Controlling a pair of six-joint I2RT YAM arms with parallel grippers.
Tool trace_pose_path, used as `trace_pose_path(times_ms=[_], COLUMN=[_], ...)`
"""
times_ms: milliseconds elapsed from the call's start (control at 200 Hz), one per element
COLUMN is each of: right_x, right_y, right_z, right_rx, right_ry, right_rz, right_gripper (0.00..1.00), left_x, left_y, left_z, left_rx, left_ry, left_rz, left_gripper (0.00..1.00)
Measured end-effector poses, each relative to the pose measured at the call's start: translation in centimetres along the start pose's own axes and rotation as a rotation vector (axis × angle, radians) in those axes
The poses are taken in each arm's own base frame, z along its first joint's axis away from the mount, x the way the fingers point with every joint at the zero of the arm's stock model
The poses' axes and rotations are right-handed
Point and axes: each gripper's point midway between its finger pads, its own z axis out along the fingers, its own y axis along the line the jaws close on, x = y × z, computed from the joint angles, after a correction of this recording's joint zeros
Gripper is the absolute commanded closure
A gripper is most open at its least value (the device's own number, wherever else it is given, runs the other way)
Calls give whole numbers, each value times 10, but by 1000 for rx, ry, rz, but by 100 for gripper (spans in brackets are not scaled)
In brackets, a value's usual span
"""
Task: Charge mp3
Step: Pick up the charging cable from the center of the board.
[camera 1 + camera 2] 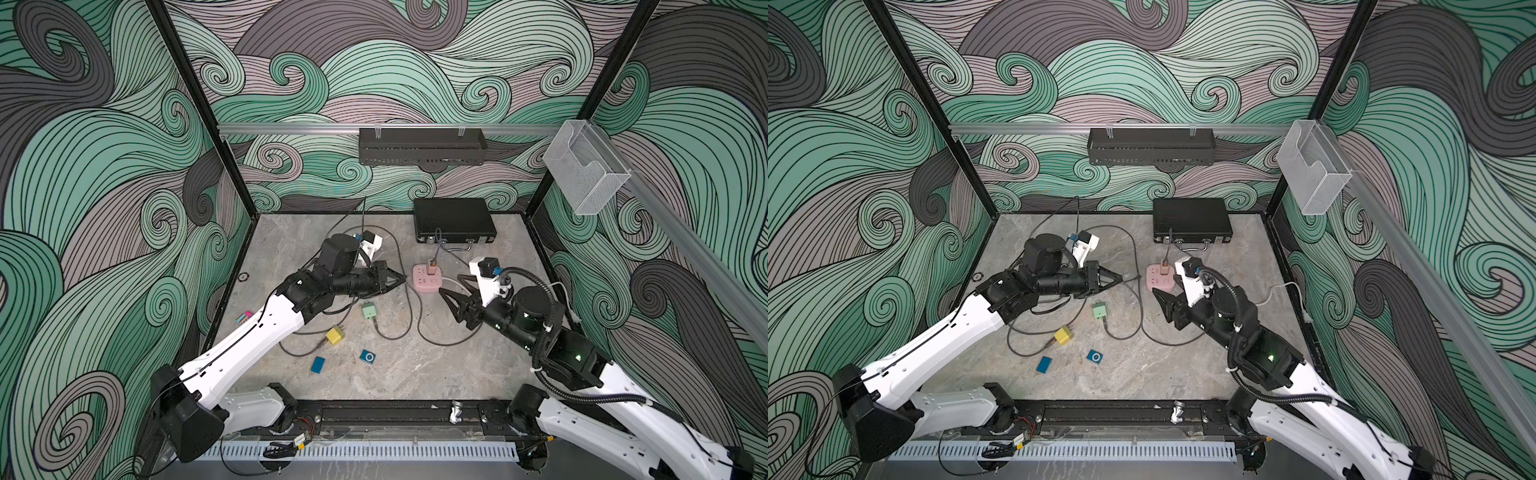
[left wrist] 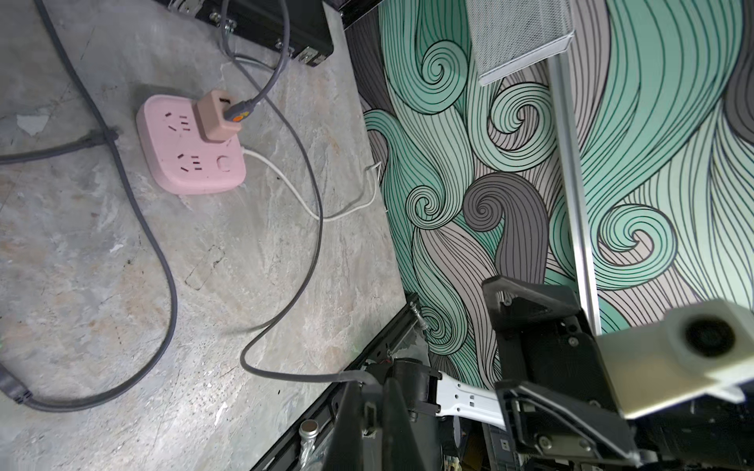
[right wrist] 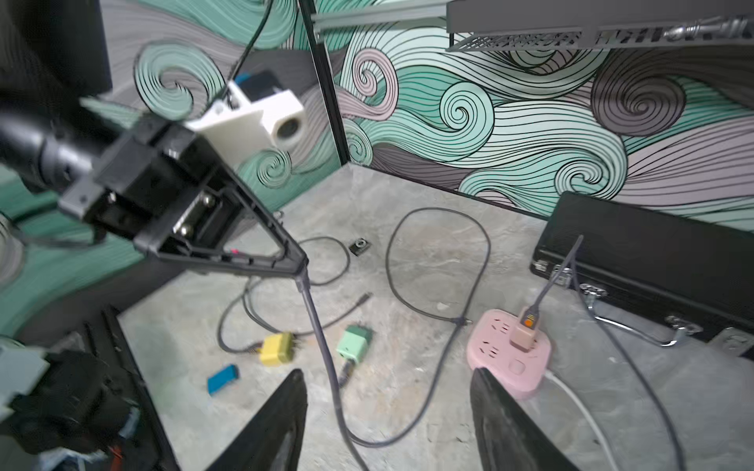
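1. Mp3 [image 1: 368, 356]: a small blue square lying flat near the front of the table [image 1: 436, 374]. It is near a blue block [image 1: 318, 364], well apart from both grippers, and touches no cable.
2. The pink strip [image 1: 424, 283] sits mid-table. One of its sockets holds a tan adapter [image 1: 432, 269], and a grey cable [image 2: 293, 375] is plugged into that adapter.
3. The black case [image 1: 453, 218] at the back is shut, so its inside is hidden. The shelf [image 1: 422, 145] hangs on the back wall, and something pale may lie in it, too blurred to name.
4. The left gripper [image 1: 401, 277] is clenched on the cable's free end, above the table and near the strip.
5. The right gripper [image 1: 450, 283] has its fingers spread and holds nothing, just beside the strip.
6. Only the top views show the Mp3.
7. The left wrist view traces the cable from the adapter to the fingers [image 2: 351, 428], with the plug between them.
8. The right wrist view shows that pinch from the side. It also shows the green adapter [image 3: 354, 344] and yellow adapter [image 3: 277, 348] on the table with their own leads.
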Motion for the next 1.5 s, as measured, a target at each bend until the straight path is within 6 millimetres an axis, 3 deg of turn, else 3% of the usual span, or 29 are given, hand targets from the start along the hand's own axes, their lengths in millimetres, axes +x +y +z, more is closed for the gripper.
trace_pose_path(times_ms=[125,376,486,591,681,756,881,1117,1172,1362,1502], right_x=[-5,7,5,-7,-14,-14,-7,2,-1,-27,-29], right_y=[15,36,38,40,40,37,31,29,29,25,20], right_z=[13,43,47,43,40,40,46,71,73,68,76], right_rx=[-106,-262,-290,-326,-346,-348,-348,-357,-367,-405,-398], right_ry=[-19,13,2,-44,-78,-98,-119,-110,-124,-252,-287], right_rz=[207,582,678,738,779,818,888,971,978,992,1004], right_gripper=[37,35,41,42,35,27,26,32,36,38,41], left_x=[-6,-23,-24,-27,-31,-34,-39,-36,-36,-34,-34], left_y=[-5,-14,-16,-21,-22,-23,-26,-39,-40,-43,-48], left_z=[-8,-17,-14,-13,-12,-10,-5,-1,1,6,7], left_rx=[19,23,12,5,0,3,12,43,46,50,70], left_ry=[-67,-205,-240,-287,-325,-355,-385,-409,-410,-413,-423], left_rz=[57,147,177,195,201,202,201,215,216,218,215], left_gripper=[98,98,98,98,98,98,98,98,98,98,98])
